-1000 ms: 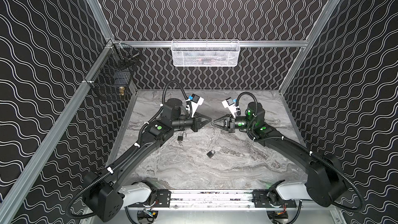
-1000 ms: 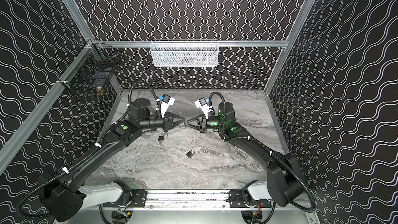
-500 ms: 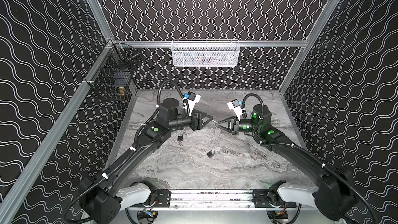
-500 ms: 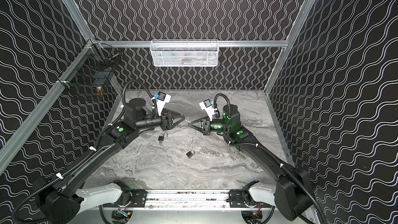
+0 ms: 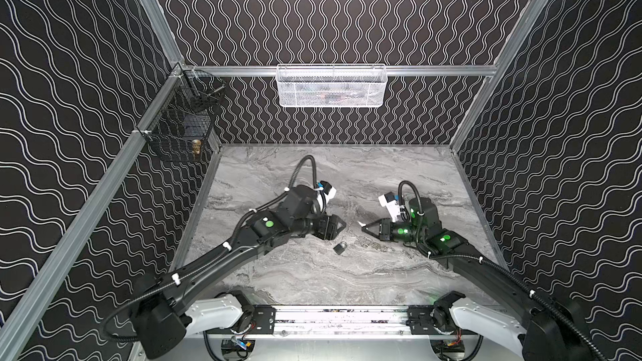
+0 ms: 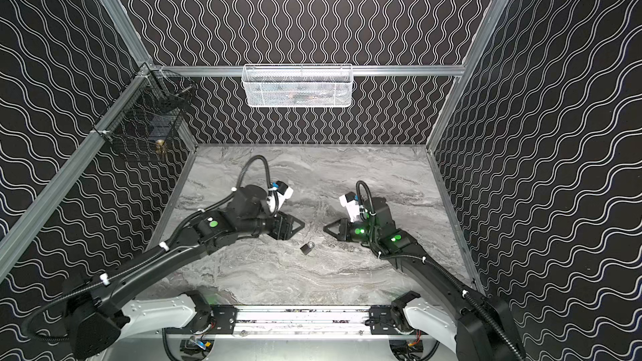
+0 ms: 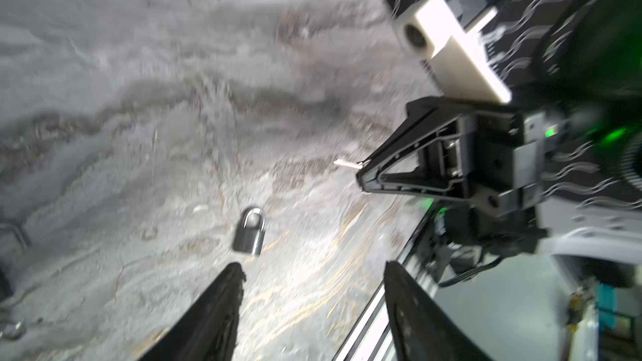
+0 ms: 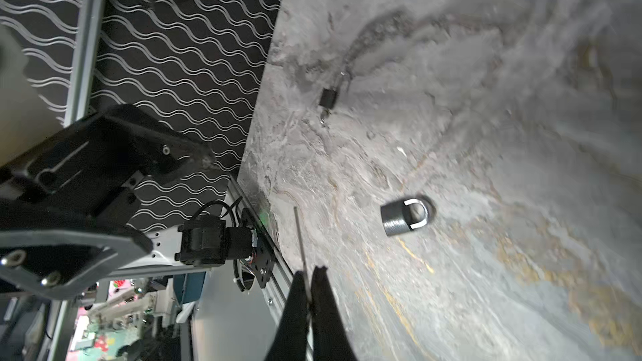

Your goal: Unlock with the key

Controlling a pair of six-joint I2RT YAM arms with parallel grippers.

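A: On the gray surface, where is the lock?
B: It lies flat near the middle, between the two pincers, and it touches neither one.
A: And the key?
B: The right pincer is clenched on it. The thin blade sticks out of the tip.
A: And the left pincer?
B: Its jaws stand apart with nothing in them, near the lock.

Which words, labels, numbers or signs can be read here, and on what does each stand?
None can be read.
Small dark metal padlock: any marking is too blurred.
Thin silver key in the right end effector: nothing legible.
White wire-mesh basket on the back wall: contents too small to read.
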